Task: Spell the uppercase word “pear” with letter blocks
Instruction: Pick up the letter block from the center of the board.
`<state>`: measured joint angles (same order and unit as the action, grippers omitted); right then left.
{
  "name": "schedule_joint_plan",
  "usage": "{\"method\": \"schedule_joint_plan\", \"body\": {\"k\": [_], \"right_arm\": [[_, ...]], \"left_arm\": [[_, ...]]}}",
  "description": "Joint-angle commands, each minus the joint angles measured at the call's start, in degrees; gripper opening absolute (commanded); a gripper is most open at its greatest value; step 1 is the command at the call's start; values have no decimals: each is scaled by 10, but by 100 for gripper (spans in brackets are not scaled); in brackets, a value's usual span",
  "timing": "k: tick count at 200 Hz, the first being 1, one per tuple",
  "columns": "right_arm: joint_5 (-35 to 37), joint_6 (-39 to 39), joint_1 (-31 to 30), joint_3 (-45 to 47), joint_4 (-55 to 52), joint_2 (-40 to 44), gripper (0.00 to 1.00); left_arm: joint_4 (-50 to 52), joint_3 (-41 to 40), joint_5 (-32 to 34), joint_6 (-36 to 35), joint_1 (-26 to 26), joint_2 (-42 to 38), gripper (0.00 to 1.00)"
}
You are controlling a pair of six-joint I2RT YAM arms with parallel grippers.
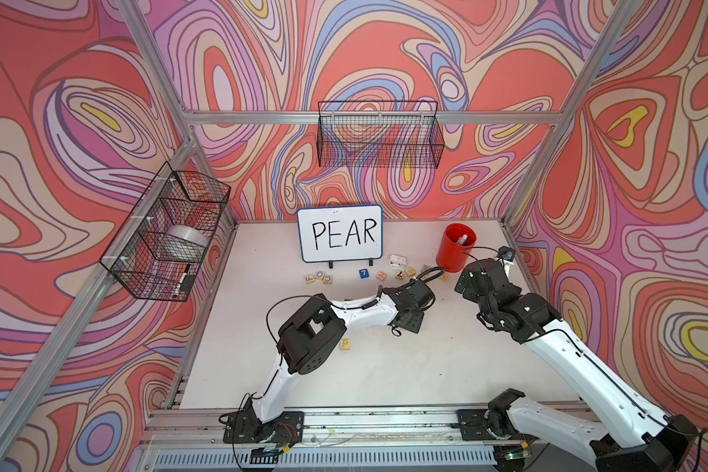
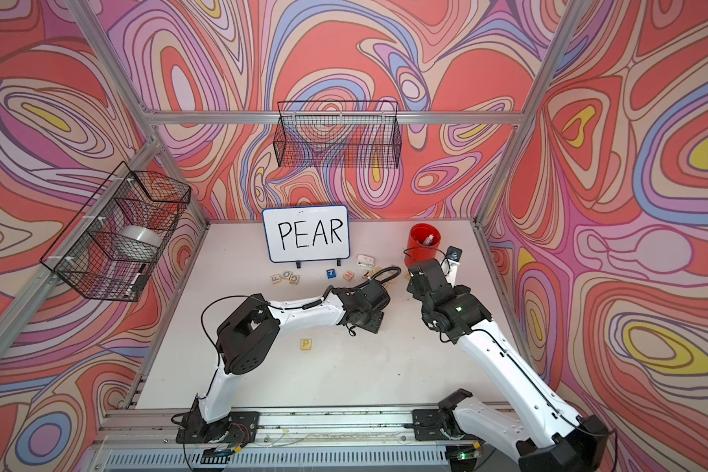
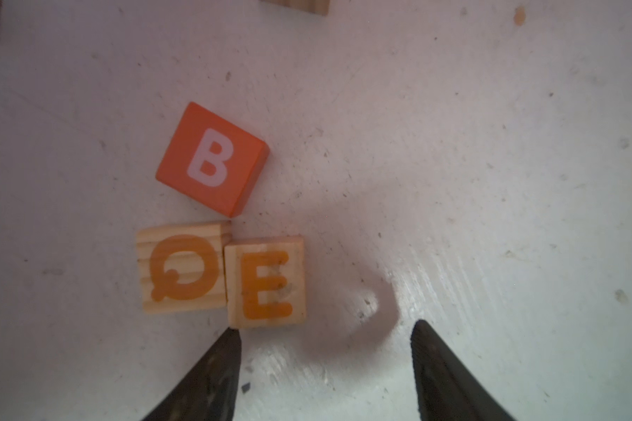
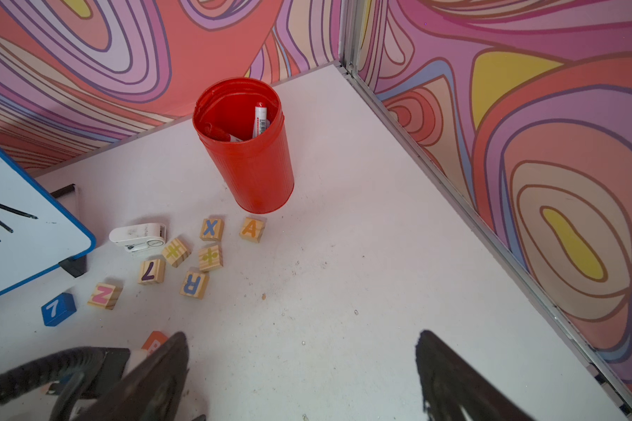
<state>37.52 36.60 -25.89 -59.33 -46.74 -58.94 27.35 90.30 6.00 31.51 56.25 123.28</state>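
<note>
Pale-wood E block [image 3: 266, 282] lies just before the left tool [image 3: 325, 328], jaws apart, empty. The right tool [image 4: 303, 337] gapes empty; A block [image 4: 251, 229] and R block [image 4: 193, 284] sit near the red cup [image 4: 249, 171], P block [image 1: 345, 344] well apart.

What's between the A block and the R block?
A wooden block with a yellow plus sign lies between the A block and the R block. The right wrist view shows it.

The E block [image 3: 266, 282] is grainy pale wood, the B cube [image 3: 212, 160] smooth-painted.
</note>
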Motion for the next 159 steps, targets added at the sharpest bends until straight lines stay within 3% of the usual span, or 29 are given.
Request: {"method": "schedule_joint_plan", "body": {"k": [1, 97, 159], "right_arm": [[9, -5, 3, 1, 1, 18, 99], [19, -5, 3, 9, -1, 34, 98], [17, 4, 2, 14, -3, 35, 98]], "left_arm": [[24, 24, 6, -2, -4, 21, 70], [32, 52, 11, -21, -23, 51, 68], [22, 64, 4, -111, -25, 59, 68]]}}
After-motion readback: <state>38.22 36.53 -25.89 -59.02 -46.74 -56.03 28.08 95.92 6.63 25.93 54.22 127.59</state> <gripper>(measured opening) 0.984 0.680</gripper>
